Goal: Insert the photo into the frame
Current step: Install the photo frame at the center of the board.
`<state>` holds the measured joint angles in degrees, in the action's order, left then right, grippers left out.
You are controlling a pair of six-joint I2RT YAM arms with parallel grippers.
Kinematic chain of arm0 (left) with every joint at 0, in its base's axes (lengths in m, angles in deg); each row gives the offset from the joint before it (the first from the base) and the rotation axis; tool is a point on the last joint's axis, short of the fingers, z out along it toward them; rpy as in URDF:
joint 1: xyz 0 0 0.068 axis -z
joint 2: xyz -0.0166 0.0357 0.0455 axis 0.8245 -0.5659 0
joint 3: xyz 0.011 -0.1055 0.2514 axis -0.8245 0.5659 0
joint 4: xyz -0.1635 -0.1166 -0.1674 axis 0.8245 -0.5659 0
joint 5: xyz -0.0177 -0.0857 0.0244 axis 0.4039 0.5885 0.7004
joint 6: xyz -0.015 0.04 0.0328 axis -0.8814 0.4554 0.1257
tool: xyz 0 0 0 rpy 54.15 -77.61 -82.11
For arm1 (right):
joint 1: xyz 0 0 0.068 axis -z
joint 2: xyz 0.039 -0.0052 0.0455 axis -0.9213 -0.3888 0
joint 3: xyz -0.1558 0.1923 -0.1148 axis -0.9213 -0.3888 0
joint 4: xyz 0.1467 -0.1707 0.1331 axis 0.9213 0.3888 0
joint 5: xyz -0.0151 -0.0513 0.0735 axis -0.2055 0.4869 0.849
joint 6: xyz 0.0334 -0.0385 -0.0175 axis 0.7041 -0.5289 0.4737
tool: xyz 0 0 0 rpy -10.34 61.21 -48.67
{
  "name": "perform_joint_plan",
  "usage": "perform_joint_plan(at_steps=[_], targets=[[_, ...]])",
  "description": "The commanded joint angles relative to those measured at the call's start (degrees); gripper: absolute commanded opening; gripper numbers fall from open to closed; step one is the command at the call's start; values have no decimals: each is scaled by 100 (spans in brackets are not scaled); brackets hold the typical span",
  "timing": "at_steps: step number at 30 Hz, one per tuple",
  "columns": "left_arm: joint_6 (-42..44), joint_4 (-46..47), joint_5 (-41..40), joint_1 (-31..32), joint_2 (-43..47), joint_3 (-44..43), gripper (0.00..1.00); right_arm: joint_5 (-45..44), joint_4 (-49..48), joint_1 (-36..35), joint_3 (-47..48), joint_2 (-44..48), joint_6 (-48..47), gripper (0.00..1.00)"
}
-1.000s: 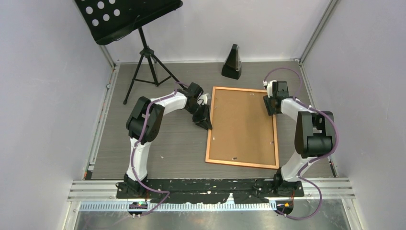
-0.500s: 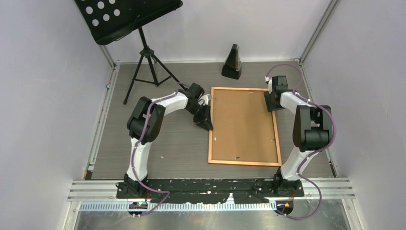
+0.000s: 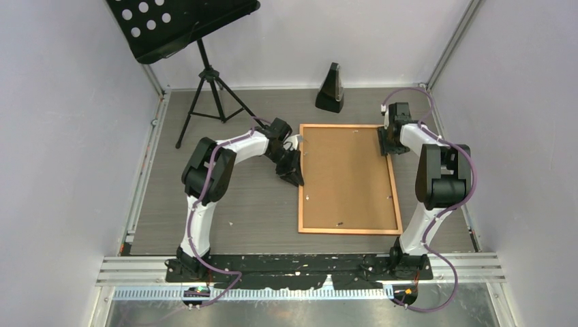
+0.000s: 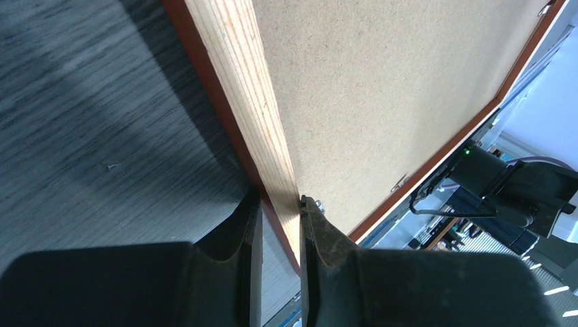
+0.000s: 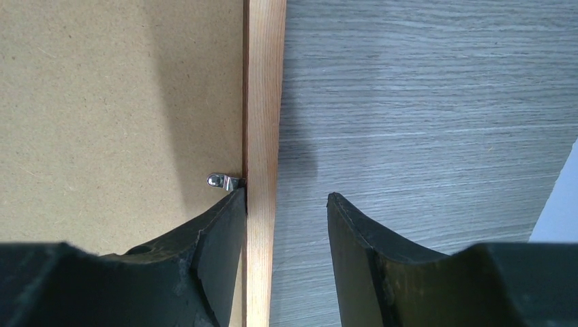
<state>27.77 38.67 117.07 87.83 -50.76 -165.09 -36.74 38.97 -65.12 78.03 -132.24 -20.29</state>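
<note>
Frame: the copper-orange, thin-edged rectangular wooden frame (image 3: pixel 347 231) lies flat and back-up on the grey wood-grain table (image 3: pixel 259 204), reaching from one gripper to the other.
Backing: a plain brown fibreboard backing board (image 3: pixel 347 177) sits inside the frame's rails.
Photo: the white-bordered paper photo shows in no view, and I cannot tell whether it lies under the board.
Left gripper: the black two-finger left gripper (image 4: pixel 276 204) pinches one long rail, a finger on each side.
Right gripper: the black right gripper (image 5: pixel 286 197) is spread astride the opposite rail. Its inner finger touches the rail and its outer finger stands apart.
Progress: with the board seated, the task looks either nearly finished or not yet begun, depending on the hidden photo.
Remaining: probably fastening the clips, or else lifting the board out.
Top view only: shows the whole frame and both arms.
Right wrist only: shows a small silver metal clip (image 5: pixel 223 180) just beside the inner fingertip.
Left wrist only: shows the pinch itself.
</note>
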Motion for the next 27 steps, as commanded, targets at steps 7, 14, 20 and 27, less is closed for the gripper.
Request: perform_joint_plan(at_steps=[7, 14, 20, 27], targets=[[403, -415, -161, 174, -348, -28, 0, 589, -102, 29, 144, 201, 2, 54], [330, -430, -154, 151, -374, -83, 0, 1204, 653, 29, 580, 412, -333, 55], [325, -434, -152, 124, -361, -97, 0, 1389, 704, 24, 1010, 385, -179, 56], [334, -426, -127, 118, -328, -92, 0, 1572, 558, -113, 1827, -195, 166, 56]])
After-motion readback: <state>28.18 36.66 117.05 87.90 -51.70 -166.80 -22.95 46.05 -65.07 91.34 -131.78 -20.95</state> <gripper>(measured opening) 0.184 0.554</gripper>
